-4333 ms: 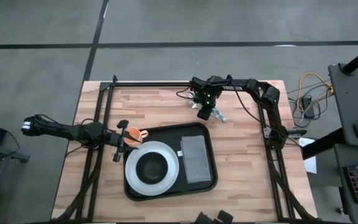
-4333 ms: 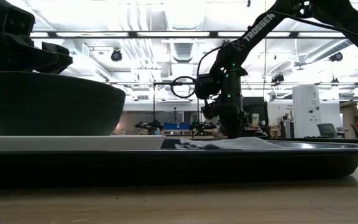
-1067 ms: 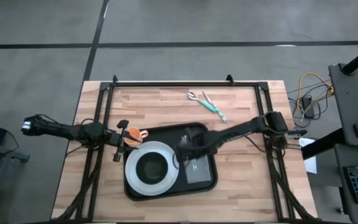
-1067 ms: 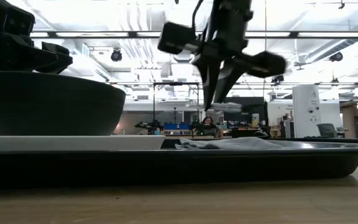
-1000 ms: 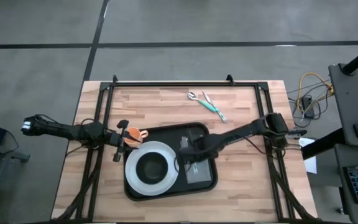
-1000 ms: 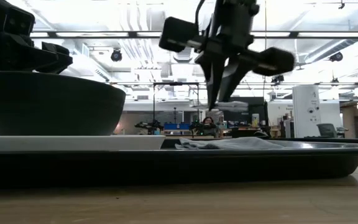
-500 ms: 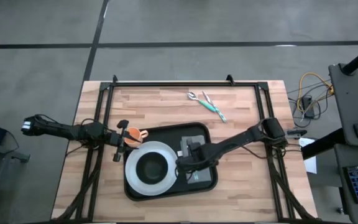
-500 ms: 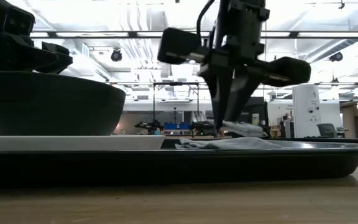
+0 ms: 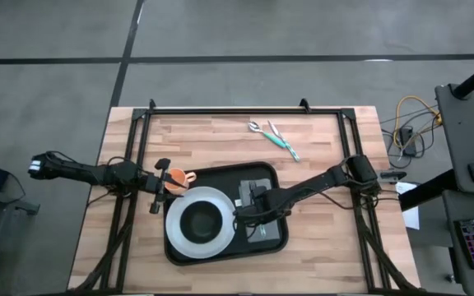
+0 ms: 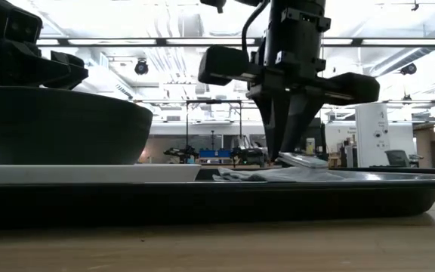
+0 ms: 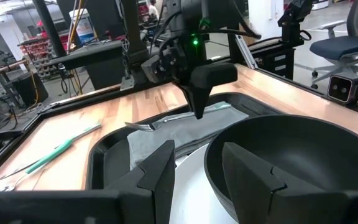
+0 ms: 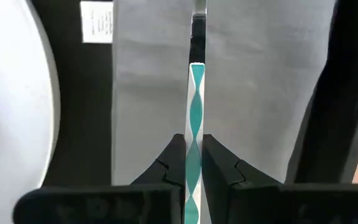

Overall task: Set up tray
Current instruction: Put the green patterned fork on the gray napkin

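- Lower centre of the high view: the tray (image 9: 220, 253) lies on the wooden table (image 9: 327, 255), carrying the white plate (image 9: 176, 240) with a dark bowl (image 9: 202, 220) at its left and the grey napkin (image 9: 257, 234) at its right.
- Over that napkin, mid-frame, the right gripper (image 9: 251, 212) pinches a teal-handled fork (image 12: 195, 118) tightly between its fingers; the low view shows the utensil (image 10: 302, 159) just above or barely touching the cloth.
- My judgement: this is the lay-down. Keep the handle parallel to the napkin's long edges, lower until metal rests flat, then release without dragging the cloth.
- Centre left, the left gripper (image 9: 161, 186) waits at the tray's corner, part-open around nothing, beside an orange object (image 9: 177, 178).
- Upper centre, two more utensils (image 9: 273, 138) lie on bare wood.
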Action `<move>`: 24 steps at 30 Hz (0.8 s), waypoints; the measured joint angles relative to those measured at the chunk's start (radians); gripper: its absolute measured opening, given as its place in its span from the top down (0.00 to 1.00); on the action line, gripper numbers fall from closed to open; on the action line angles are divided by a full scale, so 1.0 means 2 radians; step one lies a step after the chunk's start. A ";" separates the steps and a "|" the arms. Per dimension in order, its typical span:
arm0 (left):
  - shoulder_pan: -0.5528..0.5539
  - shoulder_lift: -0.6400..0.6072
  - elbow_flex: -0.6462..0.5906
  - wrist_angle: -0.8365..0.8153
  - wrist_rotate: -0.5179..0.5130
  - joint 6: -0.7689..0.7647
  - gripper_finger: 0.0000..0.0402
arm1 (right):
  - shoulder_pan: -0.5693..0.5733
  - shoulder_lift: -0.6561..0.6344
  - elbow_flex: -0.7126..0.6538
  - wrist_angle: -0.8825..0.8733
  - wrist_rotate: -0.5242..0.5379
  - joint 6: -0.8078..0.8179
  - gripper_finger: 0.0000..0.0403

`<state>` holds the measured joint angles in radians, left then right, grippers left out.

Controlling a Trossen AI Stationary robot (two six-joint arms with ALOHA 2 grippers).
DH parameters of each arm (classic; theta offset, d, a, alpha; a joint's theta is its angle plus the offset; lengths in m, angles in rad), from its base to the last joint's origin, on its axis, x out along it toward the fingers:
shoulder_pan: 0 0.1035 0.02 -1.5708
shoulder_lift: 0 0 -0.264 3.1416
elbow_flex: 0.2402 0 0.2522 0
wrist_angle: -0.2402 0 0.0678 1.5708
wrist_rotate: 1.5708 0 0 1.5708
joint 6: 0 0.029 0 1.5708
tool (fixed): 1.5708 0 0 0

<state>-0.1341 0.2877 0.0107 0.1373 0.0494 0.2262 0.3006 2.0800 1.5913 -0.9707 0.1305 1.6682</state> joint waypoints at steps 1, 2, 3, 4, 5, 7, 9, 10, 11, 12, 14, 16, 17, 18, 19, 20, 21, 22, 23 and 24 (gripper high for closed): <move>0.000 0.000 0.000 0.000 0.000 0.000 0.71 | -0.001 0.000 -0.003 0.001 0.000 0.001 0.96; 0.000 0.000 0.000 0.000 0.000 0.000 0.71 | -0.001 0.001 -0.006 0.000 0.000 0.002 0.96; 0.000 0.000 0.000 0.000 0.000 0.000 0.71 | -0.001 0.003 -0.008 0.001 0.001 0.005 0.96; 0.000 0.000 0.000 0.000 0.000 0.000 0.71 | -0.001 0.004 -0.010 0.005 0.001 0.006 0.96; 0.000 0.000 0.000 0.000 0.000 0.000 0.71 | 0.000 0.006 -0.013 0.007 0.001 0.006 0.96; 0.000 0.000 0.000 0.000 0.000 0.000 0.71 | 0.000 0.009 -0.018 0.018 0.000 0.006 0.96; 0.000 0.000 0.000 0.000 0.000 0.000 0.71 | 0.000 0.013 -0.024 0.037 0.000 0.006 0.96; 0.000 0.000 0.000 0.000 0.000 0.000 0.71 | 0.000 0.015 -0.026 0.042 0.000 0.005 0.96; 0.000 0.000 0.000 0.000 0.000 0.000 0.71 | -0.001 0.016 -0.027 0.044 -0.001 0.004 0.96; 0.000 0.000 0.000 0.000 0.000 0.000 0.71 | -0.001 0.016 -0.028 0.045 -0.002 0.005 0.96; 0.000 0.000 0.000 0.000 0.000 0.000 0.71 | -0.001 0.016 -0.032 0.046 -0.004 0.012 0.96; 0.000 0.000 0.000 0.000 0.000 0.000 0.71 | -0.001 0.016 -0.036 0.045 -0.005 0.019 0.96; 0.000 0.000 0.000 0.000 0.000 0.000 0.71 | -0.001 0.016 -0.037 0.045 -0.007 0.019 0.96; 0.000 0.000 0.000 0.000 0.000 0.000 0.71 | -0.002 0.016 -0.038 0.045 -0.010 0.019 0.96; 0.000 0.000 0.000 0.000 0.000 0.000 0.71 | -0.003 0.016 -0.038 0.045 -0.012 0.019 0.96; 0.000 0.000 0.000 0.000 0.000 0.000 0.71 | -0.003 0.016 -0.039 0.045 -0.013 0.019 0.96; 0.000 0.000 0.000 0.000 0.000 0.000 0.71 | -0.003 0.016 -0.039 0.045 -0.013 0.019 0.96; 0.000 0.000 0.000 0.000 0.000 0.000 0.71 | -0.003 0.015 -0.039 0.045 -0.013 0.019 0.96; 0.000 0.000 0.000 0.000 0.000 0.000 0.71 | -0.003 0.015 -0.039 0.045 -0.012 0.020 0.96; 0.000 0.000 0.000 0.000 0.000 0.000 0.71 | -0.003 0.015 -0.039 0.045 -0.012 0.020 0.96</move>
<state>-0.1341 0.2878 0.0109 0.1372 0.0491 0.2264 0.2943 2.1109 1.5127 -0.8810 0.1059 1.7092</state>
